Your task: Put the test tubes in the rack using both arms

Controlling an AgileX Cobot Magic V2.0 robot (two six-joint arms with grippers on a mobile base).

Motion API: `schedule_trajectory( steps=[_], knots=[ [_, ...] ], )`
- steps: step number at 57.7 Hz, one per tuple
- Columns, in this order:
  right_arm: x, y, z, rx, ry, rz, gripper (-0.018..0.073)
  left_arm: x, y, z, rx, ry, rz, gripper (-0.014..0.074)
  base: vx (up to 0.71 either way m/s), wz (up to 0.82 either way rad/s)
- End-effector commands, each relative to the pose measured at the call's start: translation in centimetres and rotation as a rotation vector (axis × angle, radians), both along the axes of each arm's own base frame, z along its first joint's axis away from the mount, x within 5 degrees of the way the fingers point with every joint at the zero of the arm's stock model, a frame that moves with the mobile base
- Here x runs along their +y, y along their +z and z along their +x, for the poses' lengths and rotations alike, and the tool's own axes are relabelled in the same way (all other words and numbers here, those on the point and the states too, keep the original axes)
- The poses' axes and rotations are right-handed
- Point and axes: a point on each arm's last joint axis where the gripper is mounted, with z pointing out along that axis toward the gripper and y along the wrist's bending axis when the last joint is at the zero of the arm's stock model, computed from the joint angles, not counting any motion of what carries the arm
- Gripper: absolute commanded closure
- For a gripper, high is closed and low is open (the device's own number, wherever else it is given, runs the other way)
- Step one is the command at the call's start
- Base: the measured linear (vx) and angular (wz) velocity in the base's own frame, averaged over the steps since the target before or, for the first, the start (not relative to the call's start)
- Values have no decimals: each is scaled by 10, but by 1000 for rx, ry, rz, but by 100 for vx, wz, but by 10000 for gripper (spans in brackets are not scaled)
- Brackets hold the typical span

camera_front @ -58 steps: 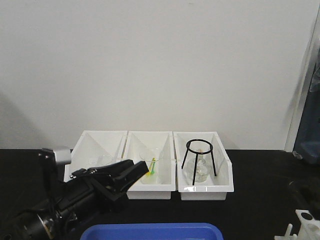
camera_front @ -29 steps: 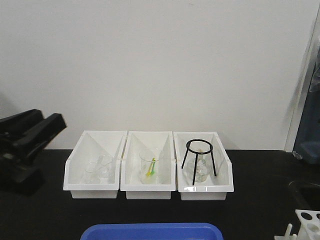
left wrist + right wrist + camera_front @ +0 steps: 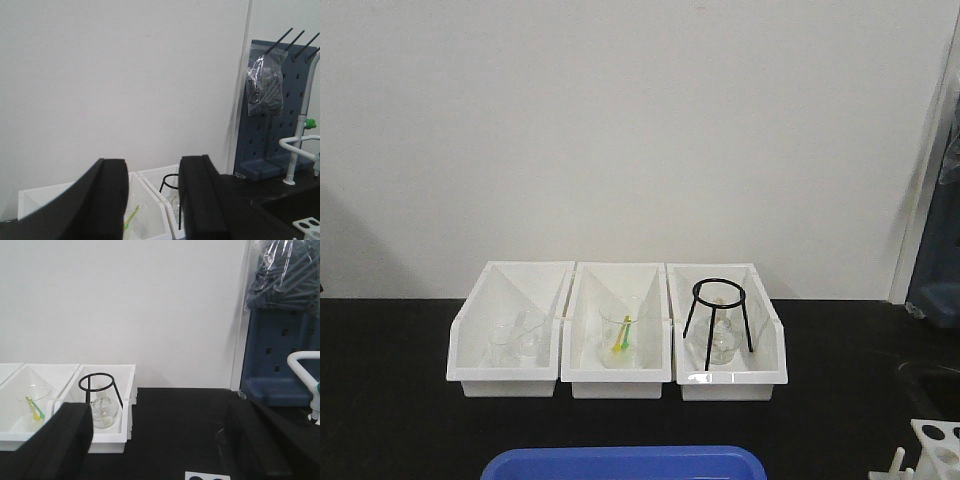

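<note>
- Three white bins point(image 3: 617, 372) stand in a row at the back of the black tabletop point(image 3: 840, 400); the left holds clear beakers point(image 3: 517, 340), the middle a beaker with a yellow-green stick point(image 3: 622, 338), the right a black wire tripod point(image 3: 720, 315) over a round flask point(image 3: 722, 343).
- Only a corner of the rack point(image 3: 935, 445) shows, at the lower right of the front view, white with round holes, empty as far as visible.
- No test tubes can be picked out for certain; a slim clear shape leaning in the middle bin may be one.
- Left gripper point(image 3: 152, 200) is held high facing the wall, jaws parted with nothing between them.
- Right gripper point(image 3: 160, 445) is held level above the tabletop, jaws spread wide and empty.
- A blue tray rim point(image 3: 625, 463) sits at the front edge.
- Judged by their look, the tubes will be light, stiff, slick and breakable; a gentle grip around the middle of the barrel, kept upright, should suit them.
</note>
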Motion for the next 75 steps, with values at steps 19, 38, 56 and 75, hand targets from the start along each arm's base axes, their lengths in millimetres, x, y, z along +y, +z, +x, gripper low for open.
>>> schedule_trajectory(
  steps=[19,38,56,75],
  knots=[
    [-2,19,-1,-111,-17,-17,-24,1,14,-4,-86,-4,-4,284,0,0],
    [-2,19,-1,-110,-16,-17,-24,44,-48,-40,-125,264,109,603,0,0],
    [-2,18,-1,-100,-15,-17,-24,64,-143,-63,-36,483,24,602,0,0],
    [-2,18,-1,-100,-15,-17,-24,65,-192,-64,109,499,43,602,0,0]
  ],
)
